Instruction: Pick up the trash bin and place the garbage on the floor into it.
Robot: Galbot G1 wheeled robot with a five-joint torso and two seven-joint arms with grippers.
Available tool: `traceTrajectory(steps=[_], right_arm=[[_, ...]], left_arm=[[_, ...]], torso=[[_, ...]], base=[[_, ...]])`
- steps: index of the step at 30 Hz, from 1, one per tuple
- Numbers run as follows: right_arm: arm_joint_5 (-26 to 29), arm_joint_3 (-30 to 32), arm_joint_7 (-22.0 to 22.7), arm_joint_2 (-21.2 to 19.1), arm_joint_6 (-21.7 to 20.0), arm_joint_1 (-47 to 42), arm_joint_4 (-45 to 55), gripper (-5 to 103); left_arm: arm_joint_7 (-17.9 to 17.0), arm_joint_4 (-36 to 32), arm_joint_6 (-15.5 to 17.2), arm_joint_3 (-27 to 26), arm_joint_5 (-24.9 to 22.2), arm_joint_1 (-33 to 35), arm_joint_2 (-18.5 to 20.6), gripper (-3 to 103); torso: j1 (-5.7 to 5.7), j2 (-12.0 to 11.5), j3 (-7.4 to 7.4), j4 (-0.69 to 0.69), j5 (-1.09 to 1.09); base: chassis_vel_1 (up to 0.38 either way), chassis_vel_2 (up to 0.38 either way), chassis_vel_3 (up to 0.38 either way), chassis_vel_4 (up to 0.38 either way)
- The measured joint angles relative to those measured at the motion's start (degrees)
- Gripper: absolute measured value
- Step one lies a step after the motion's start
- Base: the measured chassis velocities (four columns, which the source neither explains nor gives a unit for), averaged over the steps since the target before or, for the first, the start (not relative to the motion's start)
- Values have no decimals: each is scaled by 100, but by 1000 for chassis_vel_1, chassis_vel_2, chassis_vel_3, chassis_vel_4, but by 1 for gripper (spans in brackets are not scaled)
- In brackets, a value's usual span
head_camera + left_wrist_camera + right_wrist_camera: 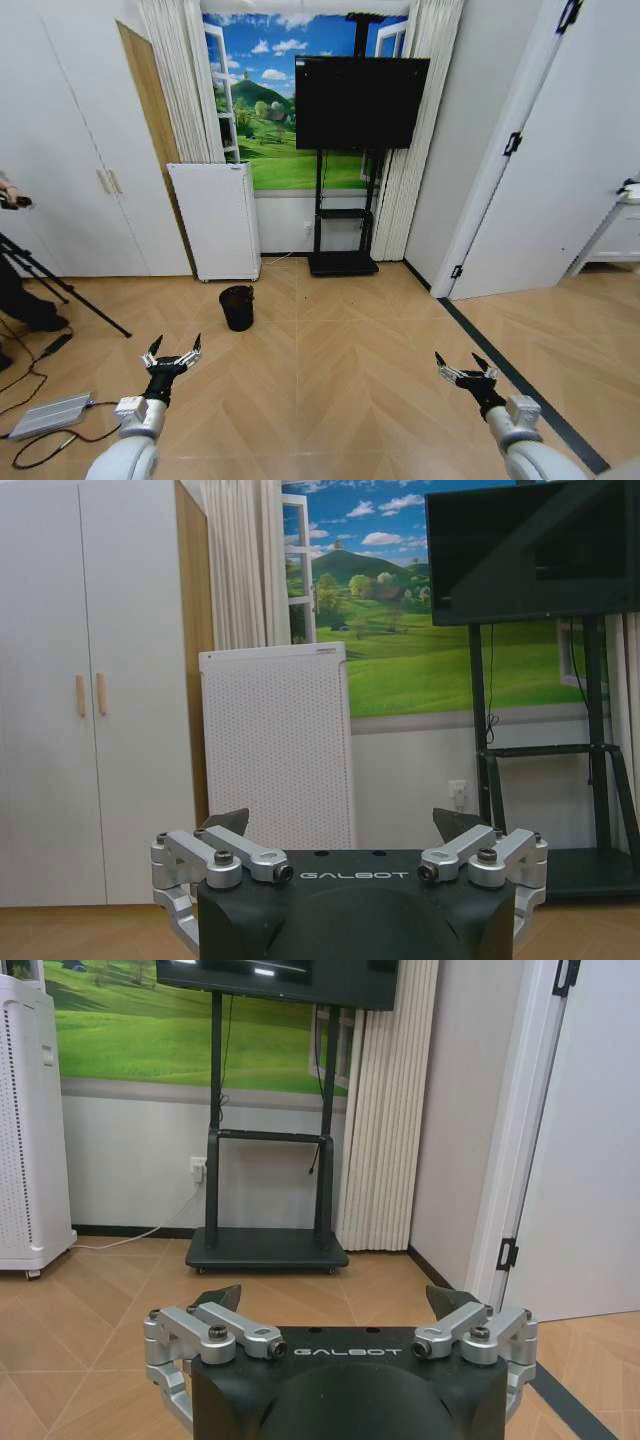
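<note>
The trash bin (pixel 237 307) is small, black and round, standing on the wooden floor in front of the white perforated appliance (pixel 216 220). My left gripper (pixel 174 352) hovers open at the lower left, well short of the bin and a little to its left. My right gripper (pixel 466 367) is open at the lower right, far from the bin. In the left wrist view, my left gripper (pixel 340 825) points at the appliance (pixel 277 745) with nothing between its fingers. The right gripper (pixel 336 1300) in its wrist view is open too. The garbage is out of view.
A black TV on a wheeled stand (pixel 345 150) is beyond the bin. White wardrobe doors (pixel 70 150) line the left wall. A tripod leg (pixel 60 290) and a grey box with cables (pixel 50 415) lie at the left. A dark floor strip (pixel 510 370) runs along the right.
</note>
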Motion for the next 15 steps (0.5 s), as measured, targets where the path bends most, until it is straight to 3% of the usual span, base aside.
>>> traceTrajectory(steps=[15], right_arm=[[0, 0, 0, 0, 0, 0, 0, 100]], left_arm=[[0, 0, 0, 0, 0, 0, 0, 100]], torso=[[0, 0, 0, 0, 0]], base=[[0, 0, 0, 0]])
